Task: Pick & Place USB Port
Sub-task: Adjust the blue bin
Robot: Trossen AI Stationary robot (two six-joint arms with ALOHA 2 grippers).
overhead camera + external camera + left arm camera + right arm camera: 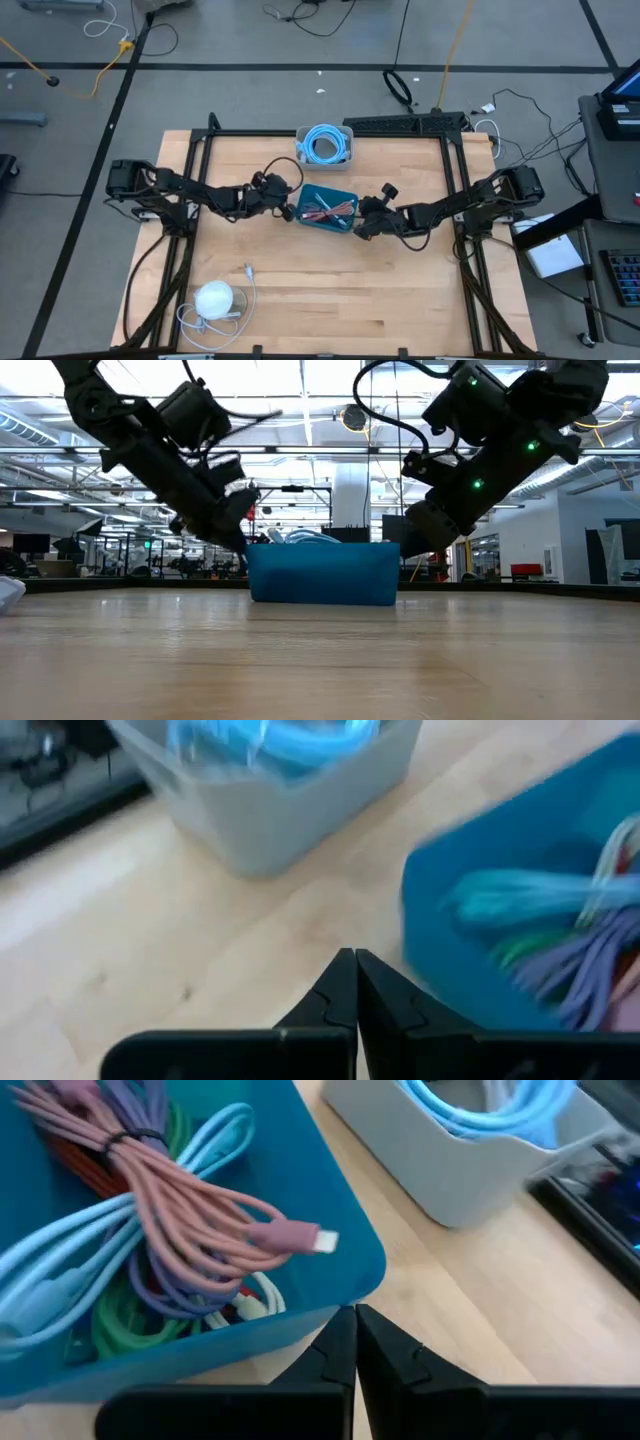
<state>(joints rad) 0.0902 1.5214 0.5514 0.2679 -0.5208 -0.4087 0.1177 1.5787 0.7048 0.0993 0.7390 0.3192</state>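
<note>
Pink, blue, green and purple USB cables point(150, 1250) lie bundled and tangled in the blue bin point(327, 209) near the middle of the tabletop point(330, 300), a little toward its far edge; one pink cable ends in a small pale plug point(322, 1240) resting on top of the heap near the bin's wall. These cables look light, soft and floppy, so a single strand would likely drag its neighbours along, and the smooth jackets could slip between narrow fingers. The plug or the stiffer neck just behind it seems the surest place to pinch, or else the banded waist of the pink bundle. Just beyond, at the far edge, a grey bin point(325, 144) holds a coiled light-blue cable point(325, 143). The left end effector point(283, 207) sits beside the blue bin's left wall with its fingers pressed together and empty; the right end effector point(357, 226) sits at the bin's right corner, likewise closed on nothing. A white round object point(214, 299) with a cord lies near the tabletop's front left corner.
</note>
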